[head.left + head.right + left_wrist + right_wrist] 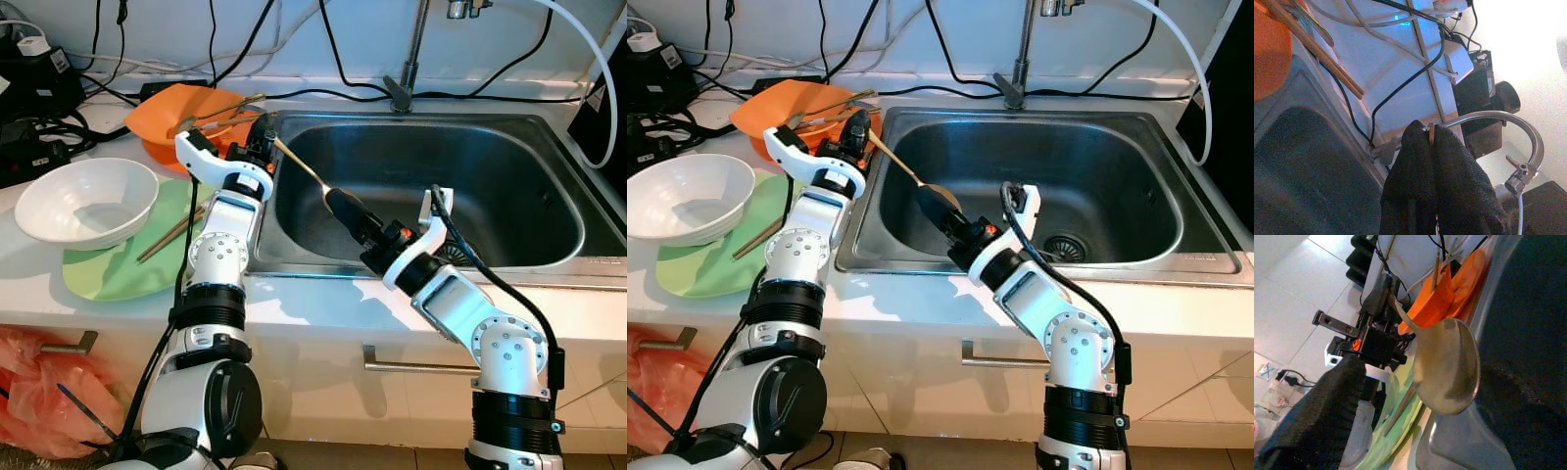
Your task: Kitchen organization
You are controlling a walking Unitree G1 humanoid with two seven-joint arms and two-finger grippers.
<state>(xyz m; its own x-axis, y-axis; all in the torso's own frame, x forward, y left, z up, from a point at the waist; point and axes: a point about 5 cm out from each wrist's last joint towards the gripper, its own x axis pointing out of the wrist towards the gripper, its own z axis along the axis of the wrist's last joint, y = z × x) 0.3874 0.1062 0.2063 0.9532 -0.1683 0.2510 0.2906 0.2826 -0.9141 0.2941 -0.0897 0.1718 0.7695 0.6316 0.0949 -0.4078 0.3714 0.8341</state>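
A metal spoon (299,166) spans the left part of the steel sink (549,257), above its basin. My left gripper (265,137) stands at the sink's left rim, shut on the tip of the spoon's handle; the left wrist view shows the thin handle pinched between the fingertips (1422,142). My right gripper (345,208) reaches in from the sink's front edge to the spoon's other end. The right wrist view shows the spoon's bowl (1447,364) lying between the spread fingers, with a gap to one finger (1327,401).
An orange bowl (176,117) holding chopsticks and utensils sits behind the left gripper. A white bowl (86,201) rests on a green plate (118,269) with chopsticks (171,235). The faucet (407,69) and cables line the back wall. A red bag (29,382) hangs below the counter.
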